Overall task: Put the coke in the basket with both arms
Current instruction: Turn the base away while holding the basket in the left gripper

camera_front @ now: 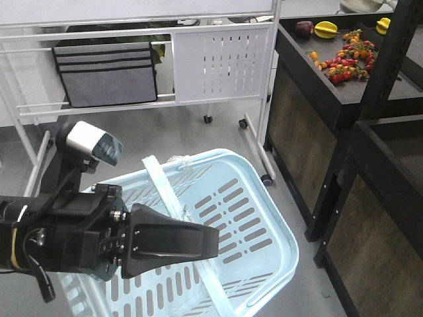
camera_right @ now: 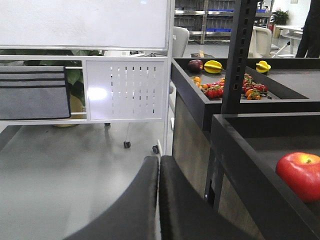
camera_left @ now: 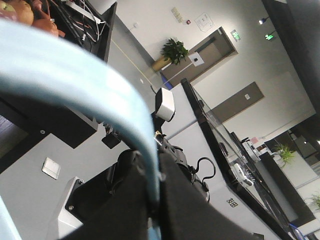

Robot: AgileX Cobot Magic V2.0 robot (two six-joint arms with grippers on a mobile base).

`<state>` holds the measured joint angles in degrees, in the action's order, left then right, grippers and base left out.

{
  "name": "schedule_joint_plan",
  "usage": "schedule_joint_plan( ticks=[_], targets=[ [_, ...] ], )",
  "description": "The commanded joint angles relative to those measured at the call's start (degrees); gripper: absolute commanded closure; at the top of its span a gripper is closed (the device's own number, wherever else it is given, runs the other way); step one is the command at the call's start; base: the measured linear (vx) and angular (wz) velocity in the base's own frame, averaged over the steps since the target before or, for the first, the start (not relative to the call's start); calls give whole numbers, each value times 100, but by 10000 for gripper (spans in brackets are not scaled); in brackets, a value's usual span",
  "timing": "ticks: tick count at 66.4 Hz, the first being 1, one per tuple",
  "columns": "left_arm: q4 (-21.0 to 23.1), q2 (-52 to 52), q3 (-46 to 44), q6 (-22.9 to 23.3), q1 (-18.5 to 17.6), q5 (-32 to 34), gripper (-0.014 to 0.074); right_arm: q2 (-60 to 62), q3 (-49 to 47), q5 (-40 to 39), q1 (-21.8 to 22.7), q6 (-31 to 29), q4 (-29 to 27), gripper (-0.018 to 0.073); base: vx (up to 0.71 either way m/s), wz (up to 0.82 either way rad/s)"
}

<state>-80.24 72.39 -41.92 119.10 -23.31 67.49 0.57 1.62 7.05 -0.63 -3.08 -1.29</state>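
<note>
Basket point(camera_front: 289, 239), handle strap point(camera_left: 75, 75) clamped in left jaws, right jaws together (panel lettering point(camera_left: 231, 202) unreadable)

Bright, even indoor light, soft shadows. The basket handle point(camera_left: 75, 85) is a washed-out blur up close, and the white panel point(camera_right: 97, 94) has a glare spot.

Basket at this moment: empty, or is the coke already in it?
Empty as far as visible: the basket's slotted floor shows bare, with no bottle; the black gripper hides one part.
</note>
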Motion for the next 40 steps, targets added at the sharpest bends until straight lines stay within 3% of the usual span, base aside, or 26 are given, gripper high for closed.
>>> schedule_joint_plan(
  ticks=[1, 40],
  targets=[
    [510, -146, -152, -11, -31, 1161, 603, 104, 50, -446, 0, 1, 11, 564, 26, -12],
    [510, -146, -152, -11, -31, 1161, 603, 104, 50, -446, 0, 1, 11, 564, 27, -7]
  ],
)
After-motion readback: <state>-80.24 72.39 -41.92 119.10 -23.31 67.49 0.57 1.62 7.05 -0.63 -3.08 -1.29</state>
